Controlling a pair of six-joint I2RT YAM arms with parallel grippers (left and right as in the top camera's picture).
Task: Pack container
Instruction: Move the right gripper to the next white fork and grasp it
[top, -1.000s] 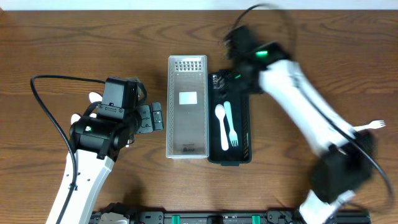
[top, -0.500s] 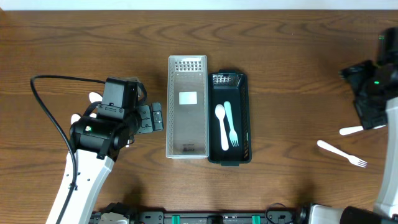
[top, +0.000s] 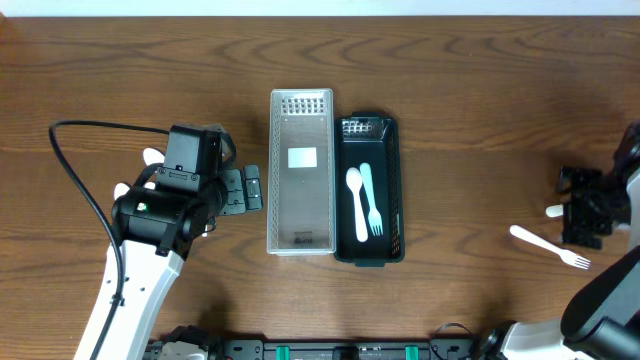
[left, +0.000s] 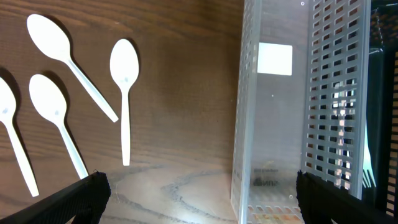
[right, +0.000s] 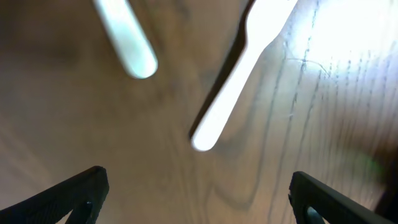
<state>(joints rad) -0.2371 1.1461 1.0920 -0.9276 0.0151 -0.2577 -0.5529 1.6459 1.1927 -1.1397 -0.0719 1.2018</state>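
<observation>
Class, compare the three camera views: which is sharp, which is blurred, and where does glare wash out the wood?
Overhead: evenly lit and sharp, the fork on the table clearly outlined. Left wrist: also sharp, the spoons crisp against the wood grain. Right wrist: blurred, two white handles smeared at their edges, with strong glare whitening the wood at top right.

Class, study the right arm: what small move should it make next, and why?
Probably lower the open right claw onto the white fork handle and close. The fork lies loose right by the claw, outside the black container.
</observation>
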